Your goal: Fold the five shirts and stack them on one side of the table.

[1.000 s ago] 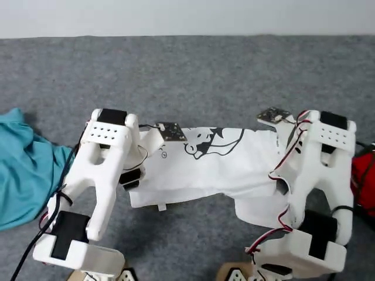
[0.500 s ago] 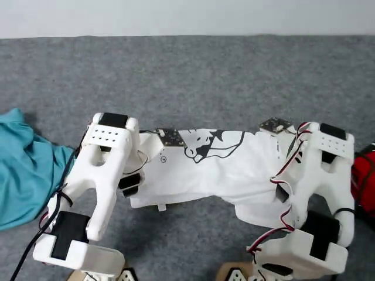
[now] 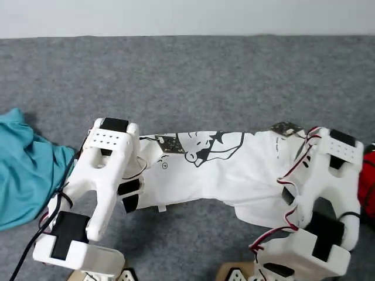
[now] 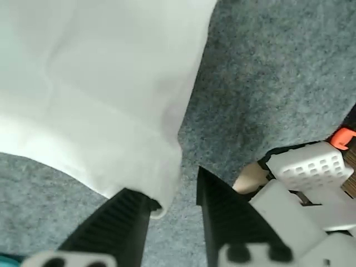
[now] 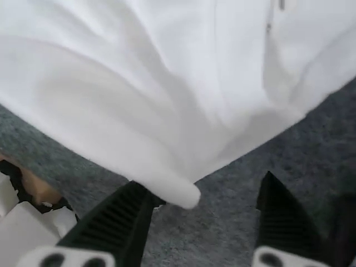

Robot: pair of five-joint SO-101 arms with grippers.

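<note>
A white shirt point(image 3: 234, 170) with a black drawing lies spread across the grey carpet between my two arms. The left arm point(image 3: 105, 158) stands over its left end, the right arm point(image 3: 328, 170) over its right end. In the left wrist view my left gripper point(image 4: 169, 189) is open, and a folded corner of the shirt point(image 4: 94, 83) rests against one finger point(image 4: 122, 222). My right gripper point(image 5: 203, 189) is wide open in its own wrist view, with a rounded fold of the shirt point(image 5: 167, 83) lying between the fingers.
A crumpled teal shirt point(image 3: 26, 164) lies at the left edge of the table. A red shirt point(image 3: 368, 175) peeks in at the right edge behind the right arm. Bare grey carpet point(image 3: 193, 76) stretches across the far half.
The right arm has shifted to the right and nearer the front. The white shirt's right end moved right with it, so the shirt lies longer. The left arm barely moved.
</note>
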